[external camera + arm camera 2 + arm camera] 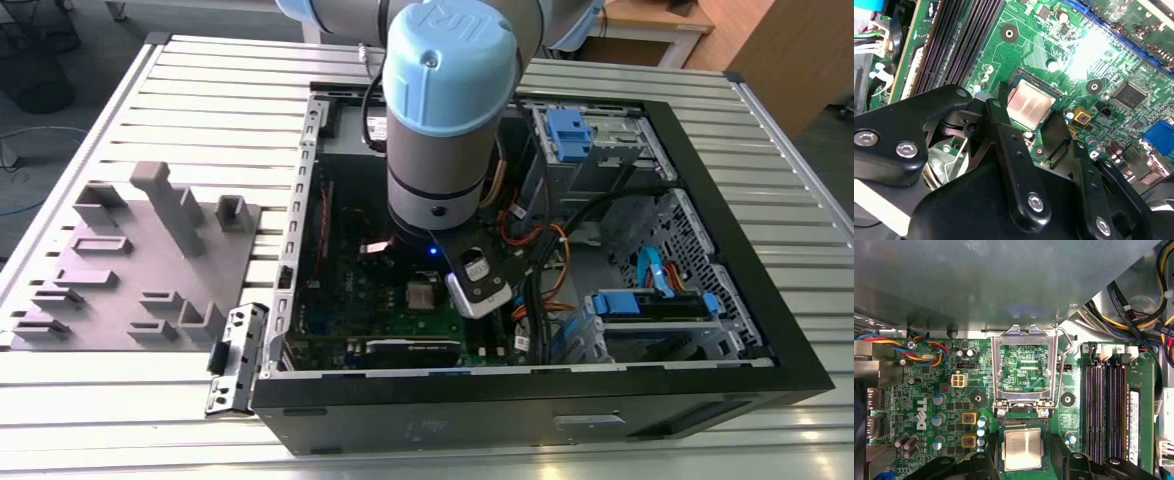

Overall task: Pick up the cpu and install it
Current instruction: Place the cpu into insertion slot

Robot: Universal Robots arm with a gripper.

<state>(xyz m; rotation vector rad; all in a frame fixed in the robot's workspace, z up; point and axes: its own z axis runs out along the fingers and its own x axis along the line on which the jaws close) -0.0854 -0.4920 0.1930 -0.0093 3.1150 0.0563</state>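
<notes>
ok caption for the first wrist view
Gripper straddling the cpu in its socket on the motherboard, load plate open

The arm (447, 150) is a thick silver-grey cylinder topped by a rounded pale blue cap (447, 60) with raised lettering. A small blue light (434, 250) glows at its wrist, beside a white-and-black block (478, 285). In the second wrist view the gripper (1029, 117) is matte black, with flat angular fingers (1004, 140) dotted with small holes and jointed with silver hex-socket screws (1035, 202).
</notes>
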